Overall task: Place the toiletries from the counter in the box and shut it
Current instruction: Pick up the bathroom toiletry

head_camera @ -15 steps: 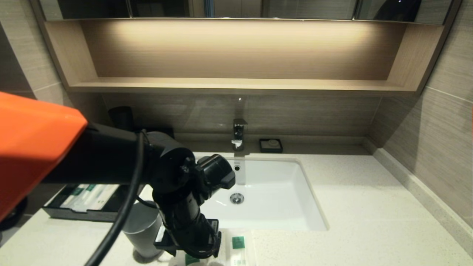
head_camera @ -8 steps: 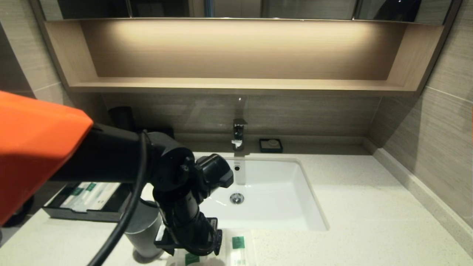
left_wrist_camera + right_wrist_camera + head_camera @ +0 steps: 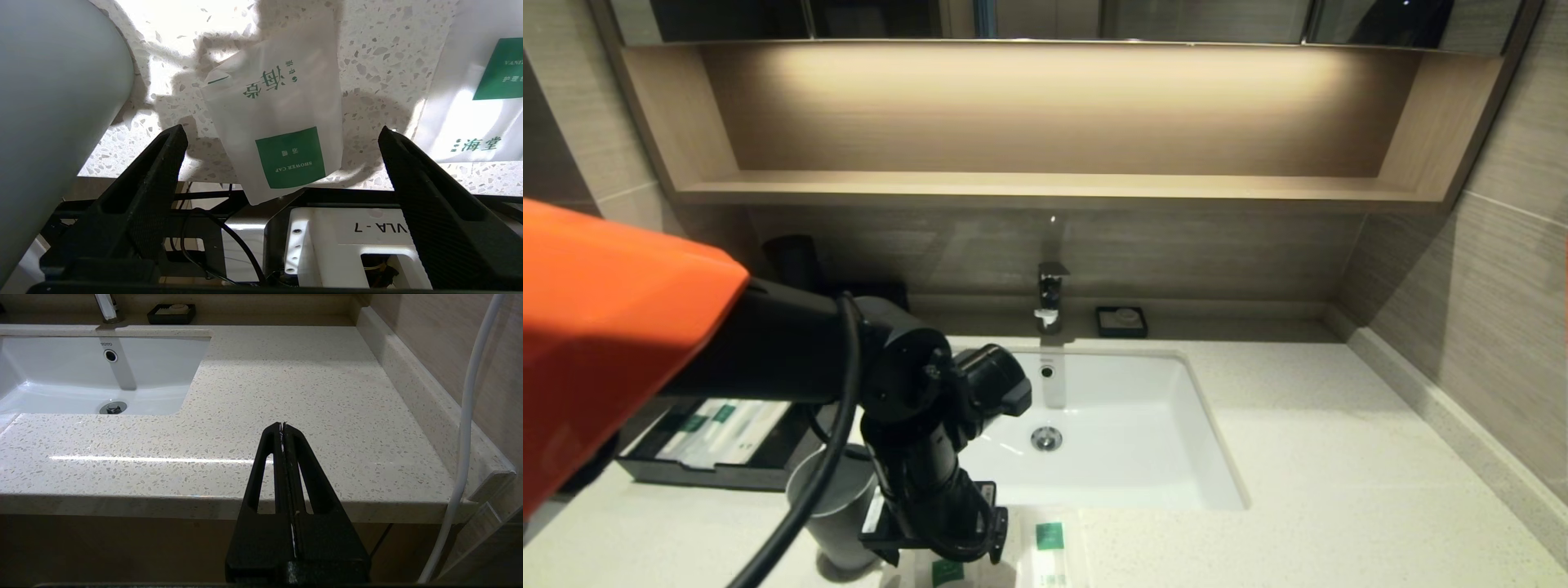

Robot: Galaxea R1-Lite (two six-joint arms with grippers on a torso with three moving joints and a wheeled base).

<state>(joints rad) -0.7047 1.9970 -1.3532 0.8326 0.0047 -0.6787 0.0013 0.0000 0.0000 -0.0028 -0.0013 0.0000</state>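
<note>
Two whitish sachets with green labels lie on the cream speckled counter (image 3: 1339,490) near its front edge. My left gripper (image 3: 938,549) hangs open just above the shower-cap sachet (image 3: 278,122), its fingers (image 3: 161,163) spread on either side; the sachet's corner overhangs the counter edge. In the head view that sachet (image 3: 947,573) is mostly hidden by the gripper. The second sachet (image 3: 1052,555) lies beside it, also in the left wrist view (image 3: 478,94). The black box (image 3: 686,474) at the left shows whitish packets inside, partly hidden by my arm. My right gripper (image 3: 282,426) is shut and empty, off the counter's front right.
A grey plastic cup (image 3: 837,523) stands right beside the left gripper, close to one finger in the left wrist view (image 3: 53,102). The white sink (image 3: 1143,457) is behind the sachets, with the tap (image 3: 1051,298) and a small black soap dish (image 3: 1121,321) at the back.
My left gripper has shifted slightly to the left and has come a little lower over the sachet. The sachets and the cup have not moved.
</note>
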